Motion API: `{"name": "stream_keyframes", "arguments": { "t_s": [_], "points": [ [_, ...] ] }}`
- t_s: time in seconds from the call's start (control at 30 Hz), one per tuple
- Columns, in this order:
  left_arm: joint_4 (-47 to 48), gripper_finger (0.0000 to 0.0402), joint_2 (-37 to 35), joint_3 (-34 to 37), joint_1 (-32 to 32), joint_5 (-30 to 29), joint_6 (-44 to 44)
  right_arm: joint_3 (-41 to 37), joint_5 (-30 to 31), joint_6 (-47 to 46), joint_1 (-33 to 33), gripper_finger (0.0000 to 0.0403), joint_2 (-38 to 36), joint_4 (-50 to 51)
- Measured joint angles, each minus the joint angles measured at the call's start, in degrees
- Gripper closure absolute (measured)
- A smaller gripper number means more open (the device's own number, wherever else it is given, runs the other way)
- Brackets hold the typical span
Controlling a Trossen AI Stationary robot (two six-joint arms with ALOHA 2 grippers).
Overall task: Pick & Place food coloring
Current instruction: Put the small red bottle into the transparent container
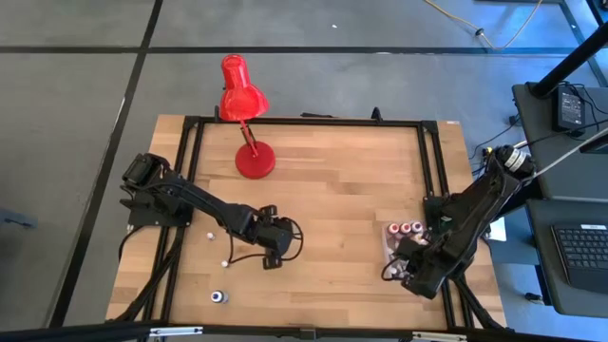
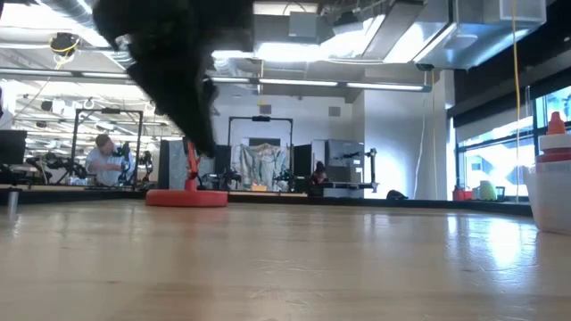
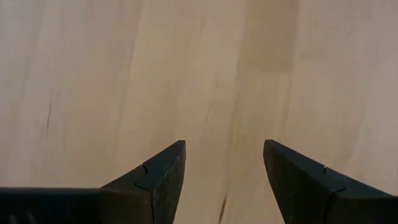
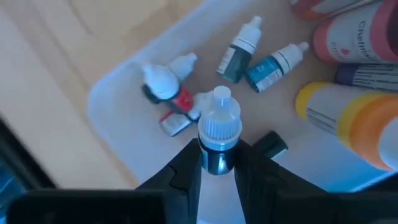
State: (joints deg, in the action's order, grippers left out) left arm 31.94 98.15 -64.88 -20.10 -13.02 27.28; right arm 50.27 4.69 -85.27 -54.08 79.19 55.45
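Surface [image 1: 332, 190] mostly bare, red lamp [image 1: 245, 114] at far edge. My right gripper [image 4: 217, 163] over clear tub [image 4: 118, 93] at right, jaws clamped on blue bottle [image 4: 217, 134], ready to drop among others. Left gripper [image 3: 224, 180] over near-left surface, jaws wide, nothing held; stray bottle [image 1: 218, 296] near edge.

Wooden table [image 1: 332, 180]: red lamp [image 1: 249, 119], clear tub [image 1: 394, 249], stray bottles [image 1: 219, 296]
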Motion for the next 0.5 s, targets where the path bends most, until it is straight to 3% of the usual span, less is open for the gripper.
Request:
{"name": "stream_keyframes", "arguments": {
  "t_s": [0.3,0.5],
  "points": [
    [13.14,0.019,0.02,0.0,0.0,5.02,11.43,-5.74,-0.31,0.26,-0.17,0.0316,0.55,-7.98],
    [16.66,0.019,0.04,0.0,0.0,6.76,12.58,-6.5,-0.28,1.45,-0.16,0.0295,0.6,-9.45]
  ]
}}
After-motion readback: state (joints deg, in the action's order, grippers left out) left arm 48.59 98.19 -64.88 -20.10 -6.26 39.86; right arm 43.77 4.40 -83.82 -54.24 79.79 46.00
